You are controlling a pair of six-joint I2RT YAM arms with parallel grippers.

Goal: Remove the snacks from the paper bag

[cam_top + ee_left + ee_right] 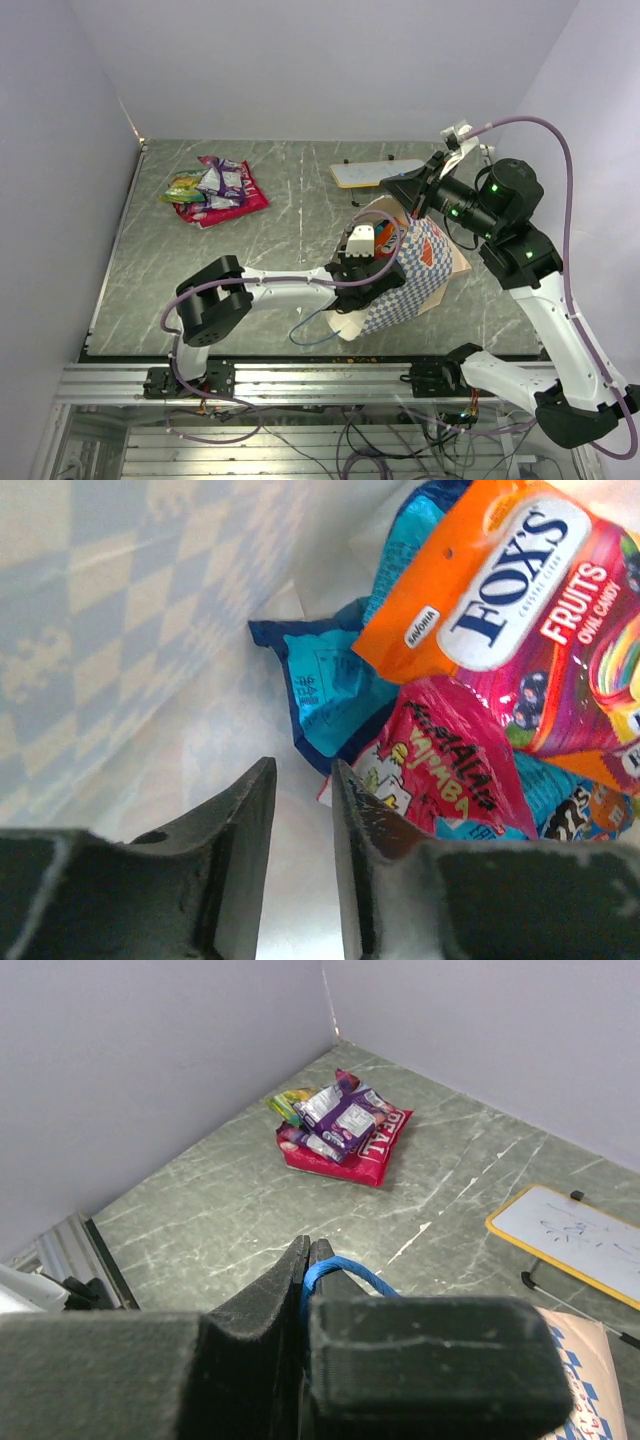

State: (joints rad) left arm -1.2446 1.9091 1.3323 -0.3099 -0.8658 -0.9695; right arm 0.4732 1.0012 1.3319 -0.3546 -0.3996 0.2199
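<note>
**Top view**
- Paper bag (415, 285): blue-and-white checkered, placed at the near right of the table (280, 250).
- Left gripper (375, 262): reached into the open mouth of the bag from the left.
- Right gripper (395, 188): held over the far edge of the bag.
- Loose snacks (215, 190): a small pile at the far left of the table, well apart from the bag.
- White board (372, 172): laid just beyond the bag.

**Left wrist view**
- Fingers (245, 820): seen inside the bag, parted by a narrow gap, with nothing gripped between them.
- Orange candy packet (500, 580): lodged at the far right.
- Pink packet (450, 770): laid nearer than the orange one and overlapped by it, close beside the right finger.
- Blue packet (330, 690): tucked partly under both.

**Right wrist view**
- Jaws: pressed fully together and clamped on the blue cord handle (345, 1272) of the bag.
- The pile of snacks is seen far off near the wall corner, and the board at the right.
</note>
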